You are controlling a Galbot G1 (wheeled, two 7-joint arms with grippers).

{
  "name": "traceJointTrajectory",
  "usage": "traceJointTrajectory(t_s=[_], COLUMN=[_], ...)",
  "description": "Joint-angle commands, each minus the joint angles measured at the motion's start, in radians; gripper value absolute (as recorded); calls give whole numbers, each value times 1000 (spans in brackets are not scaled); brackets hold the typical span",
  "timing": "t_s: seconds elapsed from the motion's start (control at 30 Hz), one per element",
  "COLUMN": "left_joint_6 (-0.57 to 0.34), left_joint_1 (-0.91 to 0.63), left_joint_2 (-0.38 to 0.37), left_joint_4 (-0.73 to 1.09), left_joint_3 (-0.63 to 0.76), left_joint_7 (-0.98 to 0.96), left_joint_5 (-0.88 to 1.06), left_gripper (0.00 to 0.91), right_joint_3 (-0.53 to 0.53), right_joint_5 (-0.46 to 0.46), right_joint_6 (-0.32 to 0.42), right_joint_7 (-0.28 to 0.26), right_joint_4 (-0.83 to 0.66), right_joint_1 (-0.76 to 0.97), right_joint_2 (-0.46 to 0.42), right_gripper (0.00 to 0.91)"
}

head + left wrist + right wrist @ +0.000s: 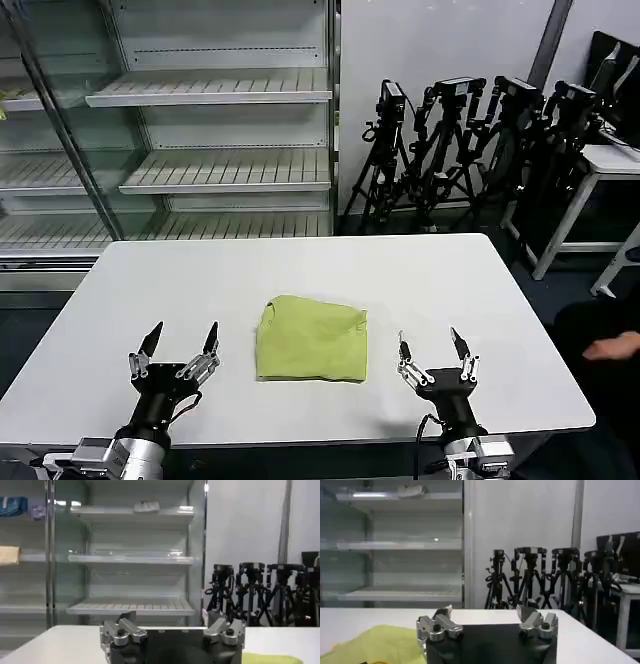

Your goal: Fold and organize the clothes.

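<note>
Since the T-shirt (311,340) already lies as a compact folded bundle at lower centre of the white table (300,270), I'd only square its edges gently. The left gripper (181,340) and right gripper (429,343) flank it, apart from it, fingers spread, holding nothing.

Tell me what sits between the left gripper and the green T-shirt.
Nothing: in the head view, only bare white table separates the open left gripper from the folded lime-green T-shirt.
</note>
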Motion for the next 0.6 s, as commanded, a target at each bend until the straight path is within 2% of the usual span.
traceJointTrajectory(t_s=[0.03, 0.43, 0.6], left_joint_6=[6, 5, 5], left_joint_1=[27, 42, 47], left_joint_2=[2, 0, 0], left_joint_4=[-33, -55, -62], left_joint_3=[-22, -24, -26], left_joint_7=[3, 10, 16], left_joint_5=[11, 11, 11], left_gripper=[907, 907, 907], right_joint_3=[7, 21, 21], right_joint_5=[0, 3, 48], right_joint_6=[-8, -5, -9], right_joint_7=[-13, 0, 9], right_joint_4=[13, 32, 31], right_joint_1=[4, 7, 12], right_joint_2=[-8, -23, -18], right_gripper=[907, 907, 907])
